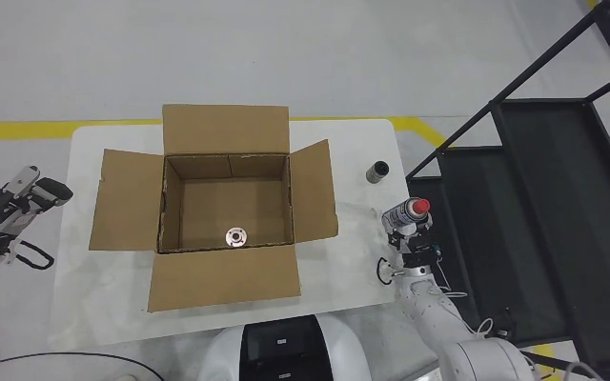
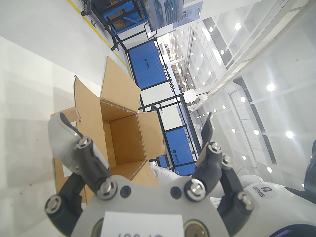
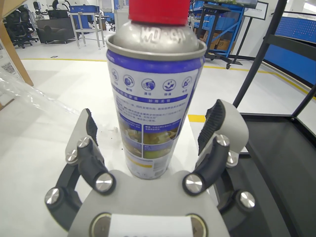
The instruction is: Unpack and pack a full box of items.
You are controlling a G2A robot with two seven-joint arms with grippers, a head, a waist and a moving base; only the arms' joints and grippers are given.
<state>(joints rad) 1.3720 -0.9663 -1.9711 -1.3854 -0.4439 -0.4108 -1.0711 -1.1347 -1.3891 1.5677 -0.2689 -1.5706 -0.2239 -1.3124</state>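
Can [image 3: 153,87]: red cap, silver shoulder, blue label, upright | right pincer [image 3: 151,109] spread around it | left pincer [image 2: 133,117] spread

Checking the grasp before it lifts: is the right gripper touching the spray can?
Apart. The right wrist view shows gaps between the spray can and both pads of the right gripper.
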